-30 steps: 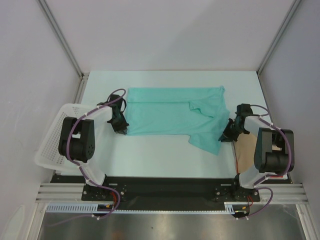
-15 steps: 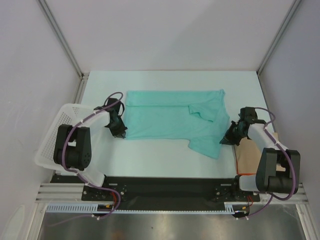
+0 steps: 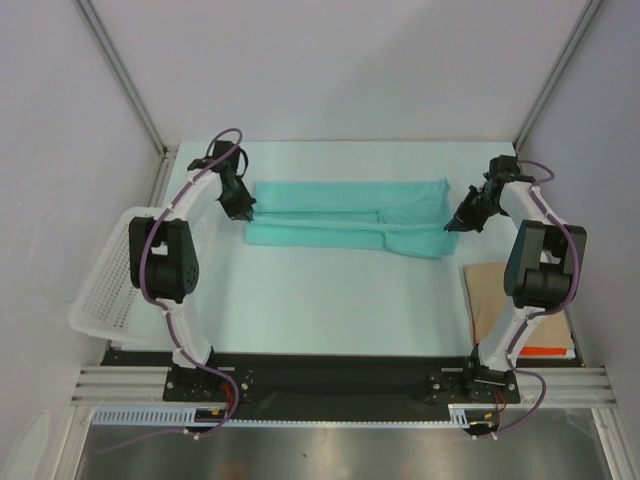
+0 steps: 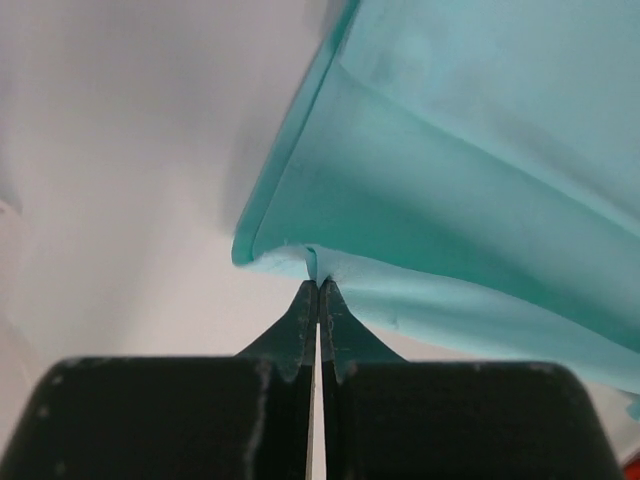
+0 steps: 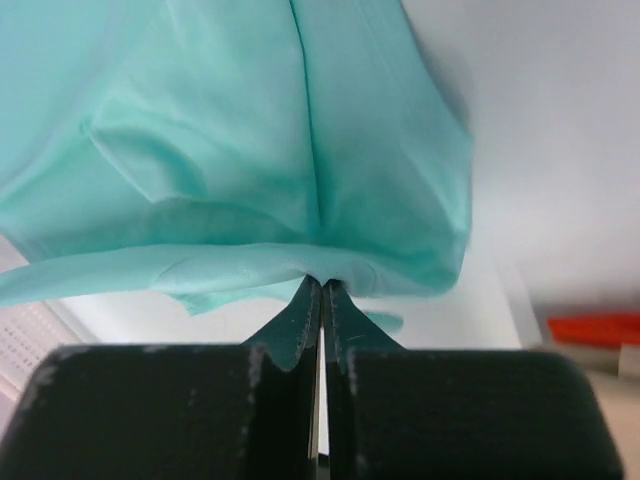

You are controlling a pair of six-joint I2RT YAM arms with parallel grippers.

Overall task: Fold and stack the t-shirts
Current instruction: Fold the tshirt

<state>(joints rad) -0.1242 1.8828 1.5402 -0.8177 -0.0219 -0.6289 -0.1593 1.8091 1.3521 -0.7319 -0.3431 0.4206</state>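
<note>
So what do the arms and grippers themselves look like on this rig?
Both match. The left arm and right arm have white links with chunky black joint housings, and a purple cable loops along each. The left gripper and right gripper are black; up close their fingers are thin, tapered black blades on a blocky black body. No markings visible.

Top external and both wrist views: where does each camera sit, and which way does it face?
Top external: above, behind the bases, looking down on the table; left arm and right arm show.
Left wrist: looks along its shut left gripper, pinching the t-shirt.
Right wrist: likewise, right gripper pinching the t-shirt.
Shared: all three views show the t-shirt.
</note>
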